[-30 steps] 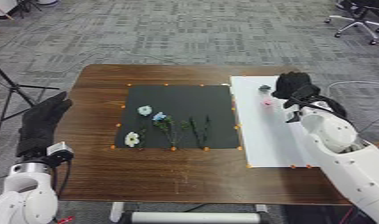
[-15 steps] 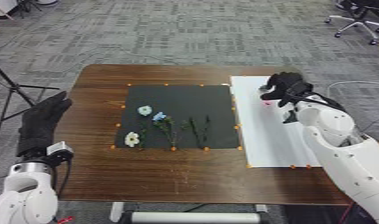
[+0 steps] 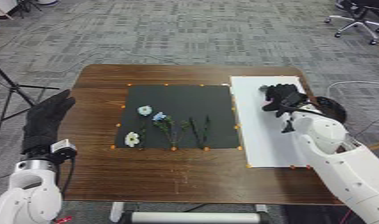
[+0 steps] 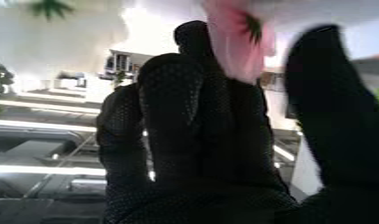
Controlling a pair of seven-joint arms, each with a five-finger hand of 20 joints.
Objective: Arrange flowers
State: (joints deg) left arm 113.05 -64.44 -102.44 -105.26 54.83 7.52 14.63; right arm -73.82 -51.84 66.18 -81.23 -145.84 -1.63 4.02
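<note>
Over the upper part of the white sheet (image 3: 265,145) is my right hand (image 3: 283,96). In the right wrist view my right hand (image 4: 181,135) has curled fingers and a thumb standing apart; a pink flower (image 4: 237,42) shows at the fingertips, whether touching them I cannot tell. A small dark green piece (image 3: 264,88) lies beside the hand. The black mat (image 3: 181,95) holds a pale flower (image 3: 145,110), a blue flower (image 3: 159,116), a white flower (image 3: 132,139) and green stems (image 3: 201,134). My left hand (image 3: 48,117) is open, left of the table.
Orange markers line the edges of the mat and the sheet. The brown table (image 3: 168,175) extends around both. A black tripod (image 3: 15,90) stands on the floor at the left, and a round dark object (image 3: 331,109) is beside the right forearm.
My right hand has moved down, over the spot where the pink flower showed in the head view. The left hand has shifted slightly.
</note>
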